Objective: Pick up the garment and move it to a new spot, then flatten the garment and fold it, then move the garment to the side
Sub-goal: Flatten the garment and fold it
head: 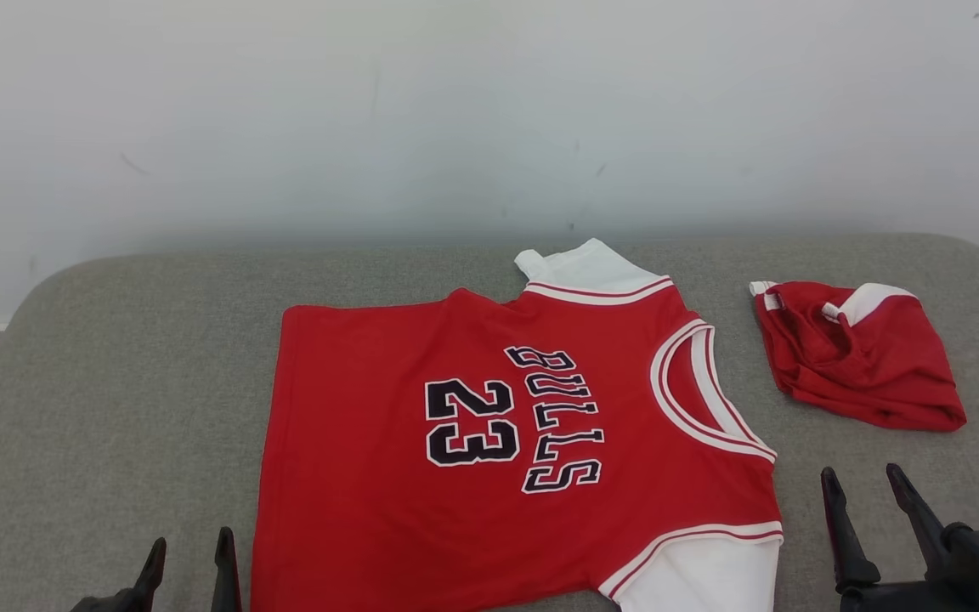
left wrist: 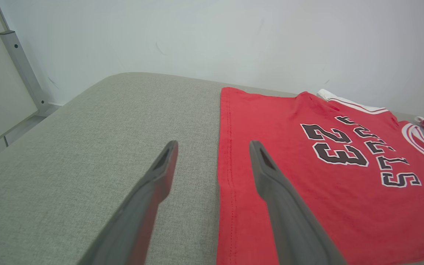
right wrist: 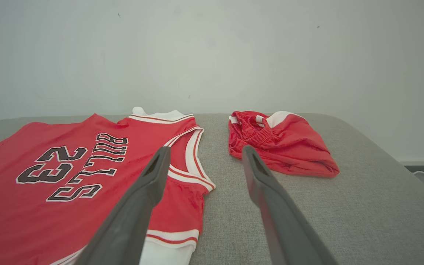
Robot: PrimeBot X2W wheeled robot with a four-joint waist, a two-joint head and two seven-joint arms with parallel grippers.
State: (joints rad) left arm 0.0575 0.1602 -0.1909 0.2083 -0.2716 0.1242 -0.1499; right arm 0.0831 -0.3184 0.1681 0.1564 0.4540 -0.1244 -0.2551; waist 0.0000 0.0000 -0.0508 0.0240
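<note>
On the grey counter (head: 116, 382), find the red jersey (head: 489, 442) lying flat at the middle. Bring left end effector (head: 189, 544), open and empty, onto the hem corner (head: 267, 585); right end effector (head: 862, 472), also open and empty, onto the near white sleeve (head: 702, 574). Pinch low, lift together, fold evenly.

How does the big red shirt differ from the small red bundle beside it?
The shirt lies spread flat; the bundle is crumpled into a heap. The shirt covers far more of the grey surface than the bundle does. The shirt bears black lettering, BULLS and 23; the bundle shows none. Both are red with white trim and lie apart on the same surface.
</note>
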